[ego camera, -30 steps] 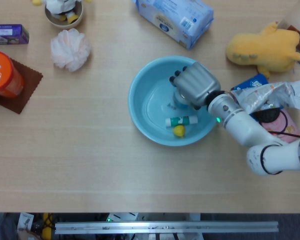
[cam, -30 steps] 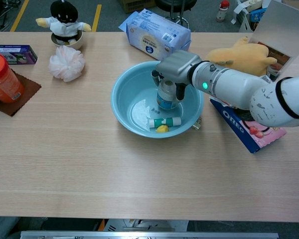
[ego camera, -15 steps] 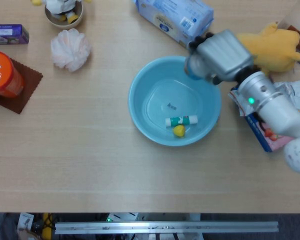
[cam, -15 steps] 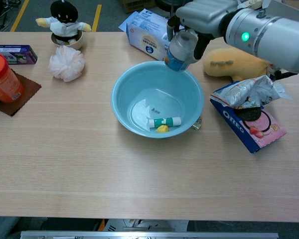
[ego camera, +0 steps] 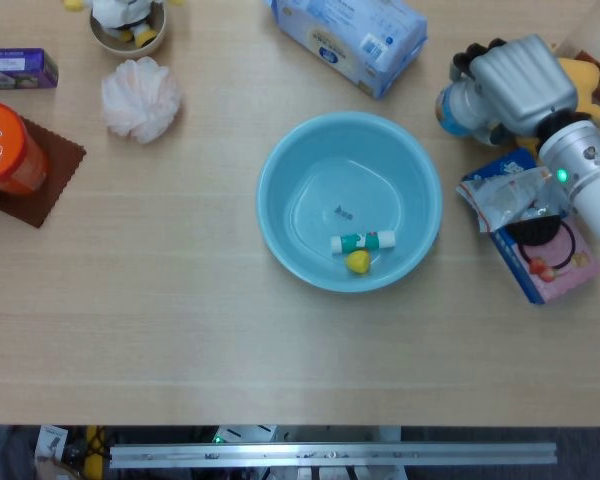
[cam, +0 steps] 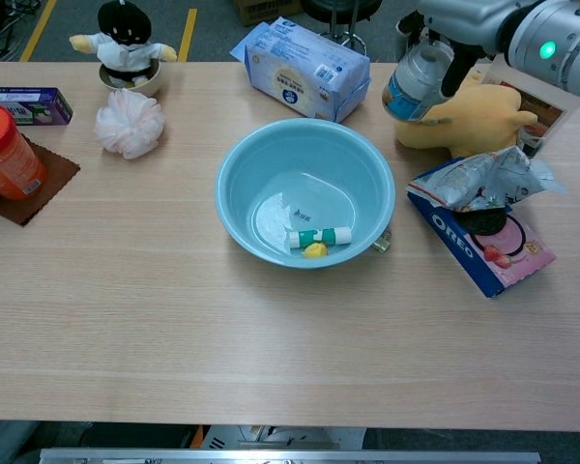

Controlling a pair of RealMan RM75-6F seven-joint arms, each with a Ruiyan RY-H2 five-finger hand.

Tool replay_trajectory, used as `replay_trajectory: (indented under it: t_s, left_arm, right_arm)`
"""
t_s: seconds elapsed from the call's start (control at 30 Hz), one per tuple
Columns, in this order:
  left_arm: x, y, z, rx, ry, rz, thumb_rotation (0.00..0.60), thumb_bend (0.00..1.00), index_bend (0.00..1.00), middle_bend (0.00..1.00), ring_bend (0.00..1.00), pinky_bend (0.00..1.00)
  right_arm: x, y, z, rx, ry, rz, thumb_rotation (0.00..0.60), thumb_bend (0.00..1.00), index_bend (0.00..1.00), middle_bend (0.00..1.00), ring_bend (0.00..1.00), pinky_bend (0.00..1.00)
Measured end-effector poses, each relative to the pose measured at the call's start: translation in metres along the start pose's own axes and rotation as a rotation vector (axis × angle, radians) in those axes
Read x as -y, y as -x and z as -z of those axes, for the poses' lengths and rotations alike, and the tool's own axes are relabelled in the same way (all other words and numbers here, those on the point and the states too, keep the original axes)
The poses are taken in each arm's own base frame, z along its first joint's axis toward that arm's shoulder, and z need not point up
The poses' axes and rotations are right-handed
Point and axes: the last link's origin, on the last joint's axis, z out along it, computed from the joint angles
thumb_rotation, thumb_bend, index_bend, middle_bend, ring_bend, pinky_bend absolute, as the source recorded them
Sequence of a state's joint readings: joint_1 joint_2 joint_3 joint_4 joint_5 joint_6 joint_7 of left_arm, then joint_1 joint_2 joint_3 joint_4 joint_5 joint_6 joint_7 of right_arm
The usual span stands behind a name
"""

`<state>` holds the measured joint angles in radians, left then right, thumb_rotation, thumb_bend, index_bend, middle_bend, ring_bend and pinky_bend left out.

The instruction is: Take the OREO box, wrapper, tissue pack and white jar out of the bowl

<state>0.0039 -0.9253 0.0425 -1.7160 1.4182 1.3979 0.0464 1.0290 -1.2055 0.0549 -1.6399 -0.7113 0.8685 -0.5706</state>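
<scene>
My right hand [ego camera: 515,80] [cam: 464,19] grips the white jar [ego camera: 457,108] [cam: 416,77], a pale bottle with a blue label, in the air right of the light blue bowl [ego camera: 264,200] [cam: 222,188], in front of the yellow plush. The OREO box [ego camera: 548,268] [cam: 483,259] lies on the table right of the bowl, with the silvery wrapper [ego camera: 515,190] [cam: 483,179] on top of it. The blue tissue pack [ego camera: 350,40] [cam: 304,68] lies behind the bowl. Inside the bowl remain a small green-and-white tube [ego camera: 363,241] and a yellow piece [ego camera: 357,262]. My left hand shows in neither view.
A yellow plush [ego camera: 580,85] [cam: 474,111] lies at the back right. At the left are an orange can [ego camera: 5,148] on a brown mat, a purple box [ego camera: 15,68], a pink puff [ego camera: 140,98] and a small figure in a cup [cam: 126,43].
My right hand lifted the white jar out of the bowl and carried it up and to the right, past the bowl's rim toward the yellow plush.
</scene>
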Motion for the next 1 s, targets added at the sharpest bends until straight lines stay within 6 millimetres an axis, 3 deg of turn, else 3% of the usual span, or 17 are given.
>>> replay_trajectory:
  t_s: [0.23, 0.47, 1.0]
  left_arm:
    - [0.000, 0.001, 0.000, 0.008, -0.002, -0.002, 0.600, 0.36, 0.18, 0.23, 0.21, 0.16]
    - [-0.003, 0.000, -0.001, 0.004, 0.008, -0.003, 0.600, 0.36, 0.18, 0.23, 0.21, 0.16]
    - [0.000, 0.001, 0.000, 0.007, -0.001, -0.003, 0.600, 0.36, 0.18, 0.23, 0.21, 0.16]
  right_arm:
    - [-0.005, 0.032, -0.010, 0.070, 0.019, 0.046, 0.600, 0.30, 0.50, 0.46, 0.50, 0.79]
    - [0.006, 0.057, -0.014, 0.111, -0.009, 0.067, 0.600, 0.29, 0.50, 0.46, 0.50, 0.79]
    - [0.022, 0.078, -0.017, 0.123, -0.040, 0.084, 0.600, 0.29, 0.49, 0.46, 0.50, 0.79]
